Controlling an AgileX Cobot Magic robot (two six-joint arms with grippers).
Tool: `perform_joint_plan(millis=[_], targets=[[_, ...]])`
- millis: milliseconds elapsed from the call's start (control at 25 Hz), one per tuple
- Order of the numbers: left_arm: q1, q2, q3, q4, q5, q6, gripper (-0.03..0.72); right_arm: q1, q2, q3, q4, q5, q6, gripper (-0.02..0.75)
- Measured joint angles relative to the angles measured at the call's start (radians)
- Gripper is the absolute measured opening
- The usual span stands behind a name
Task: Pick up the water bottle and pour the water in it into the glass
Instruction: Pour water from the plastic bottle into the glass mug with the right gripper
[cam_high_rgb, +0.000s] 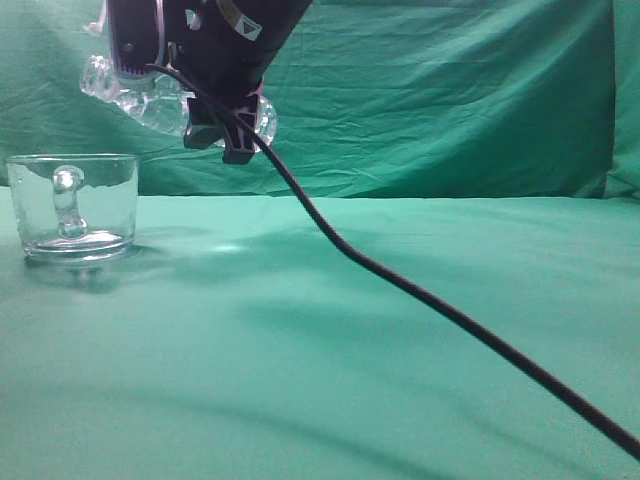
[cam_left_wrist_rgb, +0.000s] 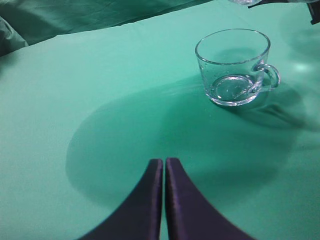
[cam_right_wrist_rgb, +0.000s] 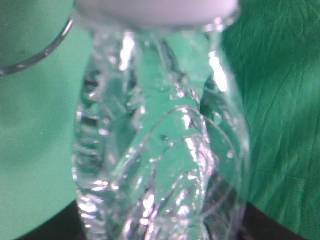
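The right gripper (cam_high_rgb: 232, 125) is clamped on the bottle (cam_high_rgb: 150, 100), holding it tipped nearly flat in the air with its neck end pointing away from the gripper, toward the glass (cam_high_rgb: 72, 207). The glass stands on the green cloth (cam_high_rgb: 350, 330) below and just past that neck end, its handle facing the exterior camera. In the right wrist view the bottle (cam_right_wrist_rgb: 160, 150) fills the frame. The left gripper (cam_left_wrist_rgb: 164, 165) has its fingers pressed together, empty, well above the cloth; the glass (cam_left_wrist_rgb: 234, 67) sits ahead of it and to its right. A black cable (cam_high_rgb: 440, 310) trails from the right arm.
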Motion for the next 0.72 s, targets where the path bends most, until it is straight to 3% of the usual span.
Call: perform_joint_plan(millis=[720], targets=[[0.0, 0.0, 0.0, 0.0, 0.0, 0.0, 0.0, 0.0, 0.0, 0.0, -0.113, 0.018, 0.0, 0.349]])
